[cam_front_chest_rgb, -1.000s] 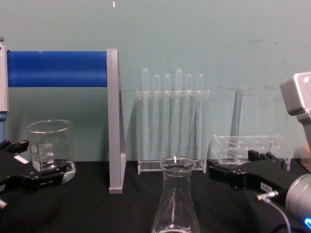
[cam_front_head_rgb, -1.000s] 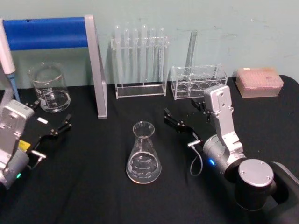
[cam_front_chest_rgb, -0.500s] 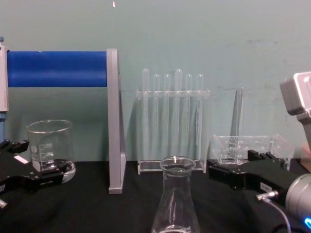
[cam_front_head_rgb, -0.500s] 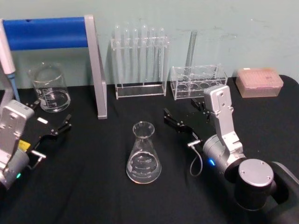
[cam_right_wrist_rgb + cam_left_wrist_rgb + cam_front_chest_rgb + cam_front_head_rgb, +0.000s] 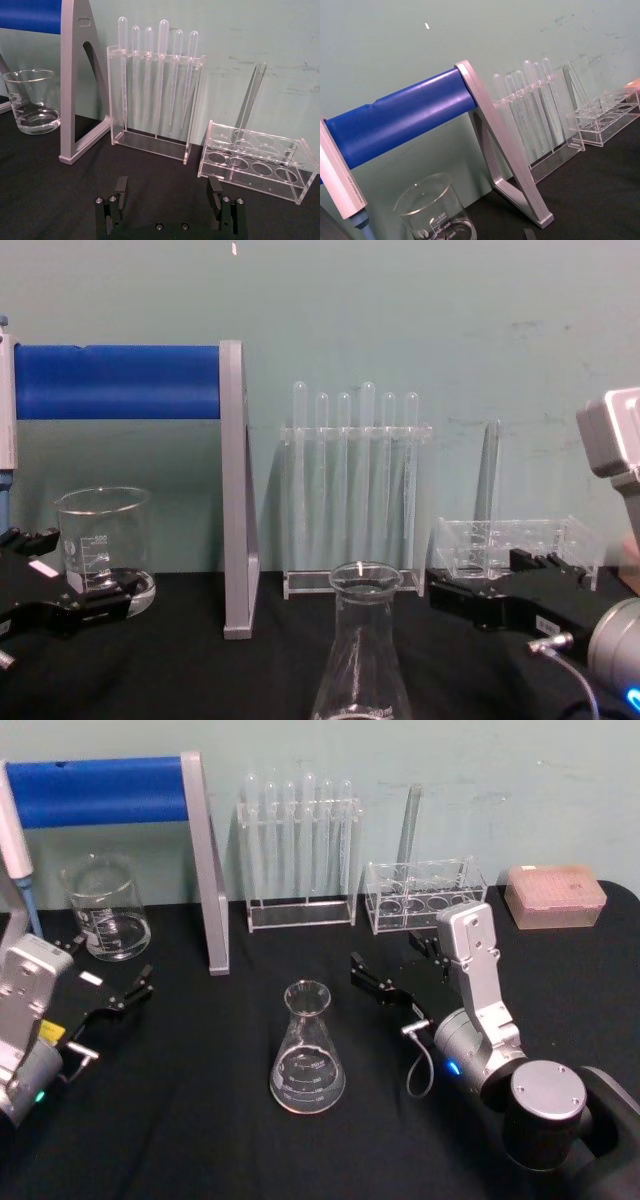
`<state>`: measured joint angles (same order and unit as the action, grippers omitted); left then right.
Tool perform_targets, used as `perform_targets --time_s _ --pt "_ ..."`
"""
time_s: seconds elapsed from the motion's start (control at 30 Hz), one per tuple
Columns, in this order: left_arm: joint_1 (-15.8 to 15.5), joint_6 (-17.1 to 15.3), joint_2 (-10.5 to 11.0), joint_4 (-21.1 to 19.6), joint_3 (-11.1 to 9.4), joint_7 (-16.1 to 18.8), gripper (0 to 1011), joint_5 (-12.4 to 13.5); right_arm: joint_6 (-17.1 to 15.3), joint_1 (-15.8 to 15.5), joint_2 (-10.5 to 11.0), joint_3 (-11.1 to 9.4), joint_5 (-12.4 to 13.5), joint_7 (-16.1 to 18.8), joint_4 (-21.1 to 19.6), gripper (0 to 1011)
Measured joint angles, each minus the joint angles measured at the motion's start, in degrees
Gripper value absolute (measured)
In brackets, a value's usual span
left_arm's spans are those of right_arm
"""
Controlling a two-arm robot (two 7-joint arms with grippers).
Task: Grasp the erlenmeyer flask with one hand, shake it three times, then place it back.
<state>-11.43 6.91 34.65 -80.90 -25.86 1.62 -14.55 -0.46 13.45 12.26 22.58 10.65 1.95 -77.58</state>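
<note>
On the black surface (image 5: 200,1120), near centre, the erlenmeyer flask (image 5: 307,1050) stands upright and untouched. Nothing has shifted over the last second: the right gripper (image 5: 398,978) still waits just right of the flask, jaws spread and released, so the grasp has not begun. The left gripper (image 5: 108,982) stays parked at far left, jaws apart. Beaker (image 5: 105,908), pipette rack (image 5: 298,850) and tube rack (image 5: 425,895) stand farther back, clear of the approach.
</note>
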Motion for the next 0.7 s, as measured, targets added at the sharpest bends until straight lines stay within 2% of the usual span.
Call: perform_targets --time_s 0.7 --pt "0.00 0.00 0.00 0.00 0.00 0.00 1001 0.00 0.00 0.00 0.00 0.00 0.04 0.00 0.00 1002"
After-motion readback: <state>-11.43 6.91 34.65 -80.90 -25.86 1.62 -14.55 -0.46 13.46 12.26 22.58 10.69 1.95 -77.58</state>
